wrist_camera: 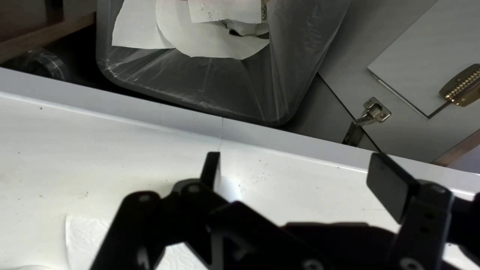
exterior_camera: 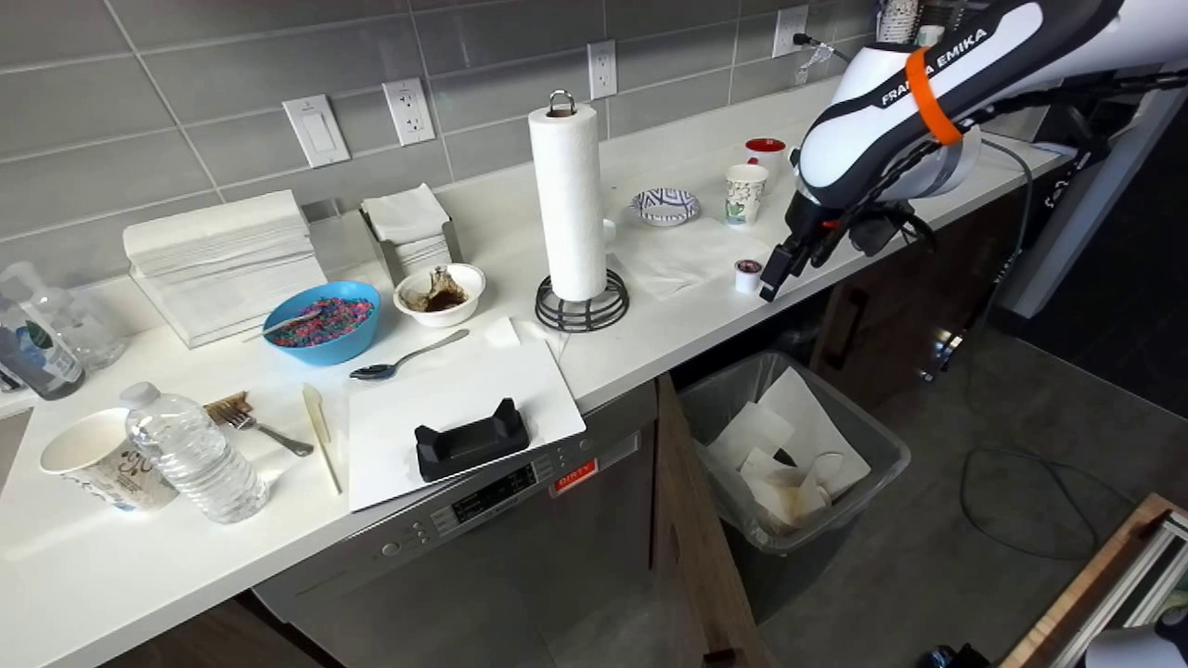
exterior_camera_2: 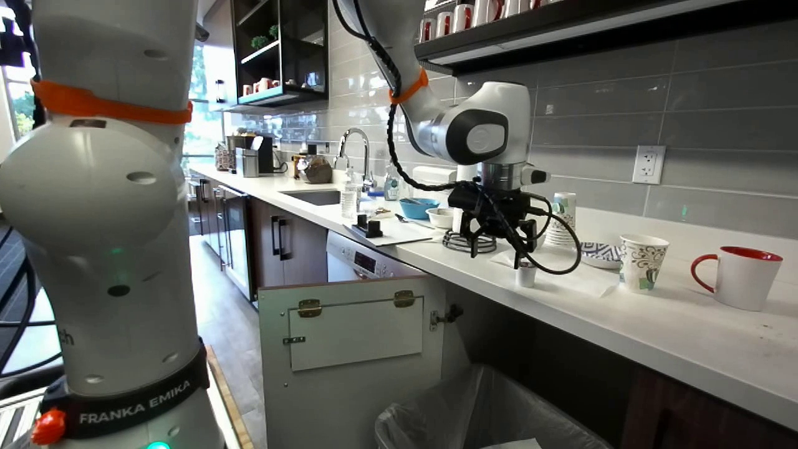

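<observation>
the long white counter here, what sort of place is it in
Most likely a kitchen, perhaps a shared office one: the exterior views show a dishwasher with a red DIRTY label, a sink with a tall faucet, and a row of mugs.

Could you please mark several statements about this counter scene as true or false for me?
1. The claw is open. True.
2. The bin holds paper. True.
3. The small white pod lies in the bin. False: it stands on the counter, close to the claw.
4. The blue bowl contains colourful bits. True.
5. The red-lined mug is tipped over. False: it stands upright.
</observation>
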Robot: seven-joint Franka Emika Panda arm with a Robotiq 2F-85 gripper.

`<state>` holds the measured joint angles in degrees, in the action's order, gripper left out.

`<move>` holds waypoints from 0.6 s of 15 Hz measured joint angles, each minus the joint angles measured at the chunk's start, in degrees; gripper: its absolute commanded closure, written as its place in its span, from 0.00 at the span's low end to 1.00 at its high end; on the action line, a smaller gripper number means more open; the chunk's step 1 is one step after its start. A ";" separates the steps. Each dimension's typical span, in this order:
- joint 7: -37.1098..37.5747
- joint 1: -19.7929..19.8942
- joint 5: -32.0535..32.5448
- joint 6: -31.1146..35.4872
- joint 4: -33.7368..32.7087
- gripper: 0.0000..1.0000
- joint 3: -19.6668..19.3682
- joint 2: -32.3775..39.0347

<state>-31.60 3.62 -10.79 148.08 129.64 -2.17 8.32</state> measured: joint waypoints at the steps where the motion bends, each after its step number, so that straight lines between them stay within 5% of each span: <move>1: -0.68 0.51 -0.25 0.00 -0.75 0.00 0.20 0.73; 9: -8.64 4.74 -3.46 0.12 -7.60 0.00 3.42 7.62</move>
<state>-40.23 8.36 -14.25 148.20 122.04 1.25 15.94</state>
